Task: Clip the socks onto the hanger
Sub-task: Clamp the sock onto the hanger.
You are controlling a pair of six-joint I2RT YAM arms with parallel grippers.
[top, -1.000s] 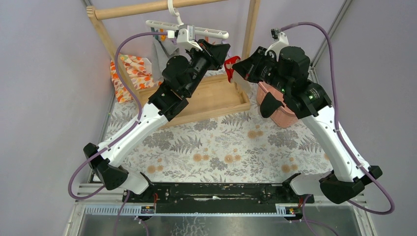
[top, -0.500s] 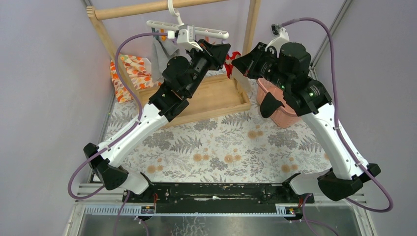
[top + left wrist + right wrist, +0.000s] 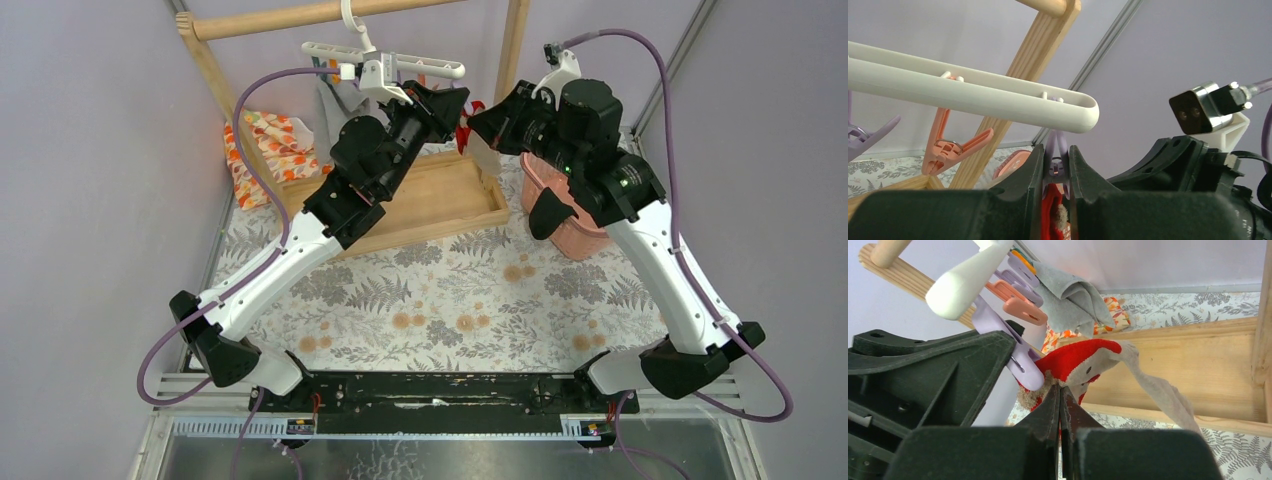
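Near field: the counter (image 3: 450, 300) with its fern-print cover carries no sock that I can see; the wooden tray (image 3: 440, 200) behind it shows bare wood, and the pink basket (image 3: 570, 225) sits to its right, contents hidden by the arm. Mid field: both arms are raised and meet at the right end of the hanger (image 3: 973, 95). The right pincer (image 3: 1060, 392) is fully closed on the tan sock (image 3: 1083, 357), pinching it near the red end, with the beige part trailing down over the tray. The left pincer (image 3: 1056, 167) is narrow and clamped on the handles of the purple clip (image 3: 1054, 142), the last clip on the white bar. The red end touches the lower tip of that clip; whether fabric is actually inside its mouth I cannot tell. Far field: an orange clip (image 3: 950, 145) next along hangs with nothing in it, and beyond it a grey fabric piece (image 3: 1070, 292) hangs from the bar, probably the other sock already clipped, with the yellow-orange clip holding it visible at its top. The hanger hangs by its hook on the wooden rail (image 3: 300, 15). Judgement: one sock likely done; the second is at the point of insertion. Left to do: seat the red end, release the clip, let go.
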